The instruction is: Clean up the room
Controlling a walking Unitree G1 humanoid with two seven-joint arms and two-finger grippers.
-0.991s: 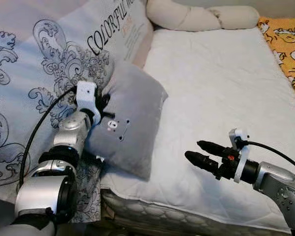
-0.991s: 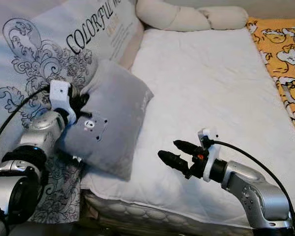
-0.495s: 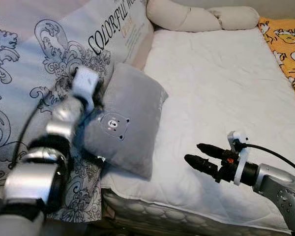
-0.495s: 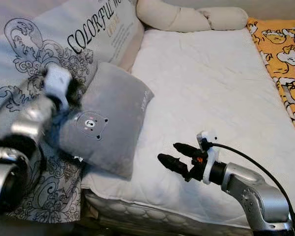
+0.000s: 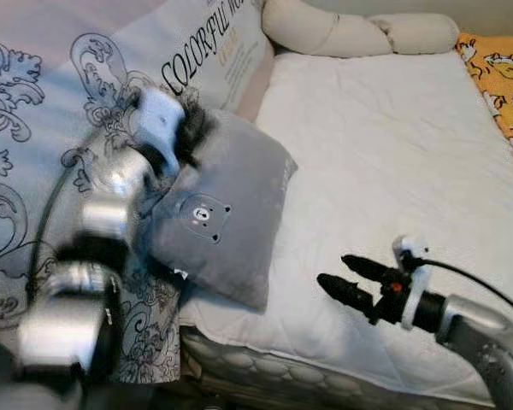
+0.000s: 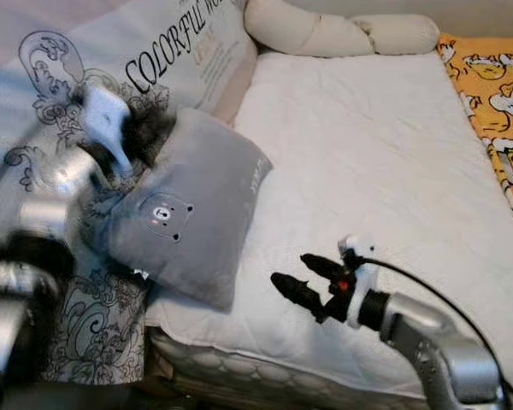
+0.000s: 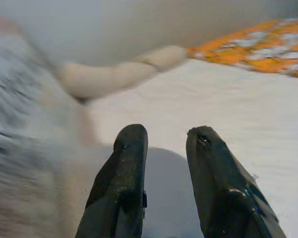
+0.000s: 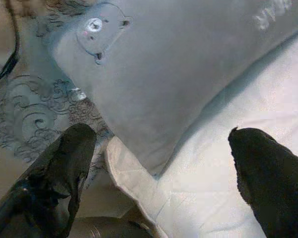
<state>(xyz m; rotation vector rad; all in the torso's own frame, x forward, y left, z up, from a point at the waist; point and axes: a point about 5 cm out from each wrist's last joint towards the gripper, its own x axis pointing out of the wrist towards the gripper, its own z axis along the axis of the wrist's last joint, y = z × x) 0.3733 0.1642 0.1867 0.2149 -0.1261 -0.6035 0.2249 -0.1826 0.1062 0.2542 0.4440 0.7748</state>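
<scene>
A grey pillow [image 5: 231,205] with a small bear face leans at the left edge of the white mattress [image 5: 385,145], resting partly on a large grey-patterned cushion [image 5: 60,111]. My left gripper [image 5: 186,128] is blurred in motion at the pillow's upper corner. In the left wrist view its fingers [image 7: 131,148] stand apart with nothing between them, the pillow [image 7: 164,198] beneath. My right gripper [image 5: 338,275] hovers open over the mattress's front part, a little right of the pillow and pointing toward it. The right wrist view looks past wide-spread fingertips [image 8: 79,144] at the pillow [image 8: 179,74].
A long beige bolster [image 5: 350,30] lies along the head of the bed. An orange cartoon-print blanket [image 5: 504,77] covers the right side. The mattress's front edge [image 5: 265,342] drops off below the pillow. The patterned cushion reads "COLORFUL".
My left arm has swung up and forward along the pillow's left edge to its upper corner, and is now blurred. The right gripper has drifted slightly lower.
</scene>
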